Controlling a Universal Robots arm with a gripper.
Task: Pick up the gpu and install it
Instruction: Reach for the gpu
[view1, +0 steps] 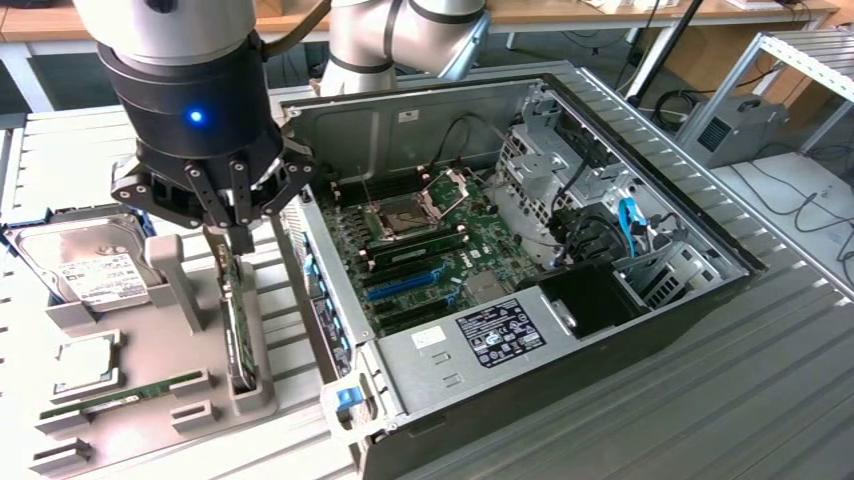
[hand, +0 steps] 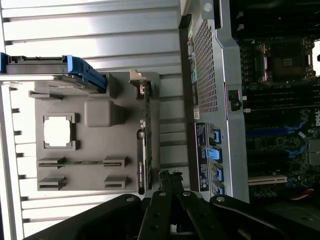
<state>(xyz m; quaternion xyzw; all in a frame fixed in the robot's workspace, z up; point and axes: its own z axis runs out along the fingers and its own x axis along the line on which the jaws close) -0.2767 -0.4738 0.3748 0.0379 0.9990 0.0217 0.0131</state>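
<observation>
- The graphics card (view1: 238, 325) (hand: 144, 142) stands on its long edge in a slot of the grey holder (view1: 200, 400) (hand: 95, 170). This slot is on the holder's side at the exterior view's right.
- Only a narrow strip of ribbed table (view1: 287, 330) lies between that side of the holder and the side wall of the computer case (view1: 561, 330) (hand: 210, 100).
- A grey post (view1: 174, 275) rises from the holder just beside the card, on the exterior view's left. The space above the card's top edge is free.
- The case lies open upward, with the board (view1: 427, 235) and its blue slots (view1: 400, 285) uncovered. Case walls ring the board on all sides.
- The arm (view1: 187, 90) hangs straight down over the holder's side at the exterior view's right, wrist vertical and claw (view1: 240, 242) (hand: 169, 176) pointing at the table.
- The claw's fingers are pressed together with nothing between them. They sit above the card and apart from it.
- The card's long axis runs near to far, about parallel to the case's side wall. Its metal bracket end (hand: 140, 82) is the far end, toward the hard drive (view1: 87, 265) (hand: 50, 75).
- A square chip (view1: 83, 365) and a memory stick (view1: 127, 392) lie in the holder at the exterior view's left of the card.
</observation>
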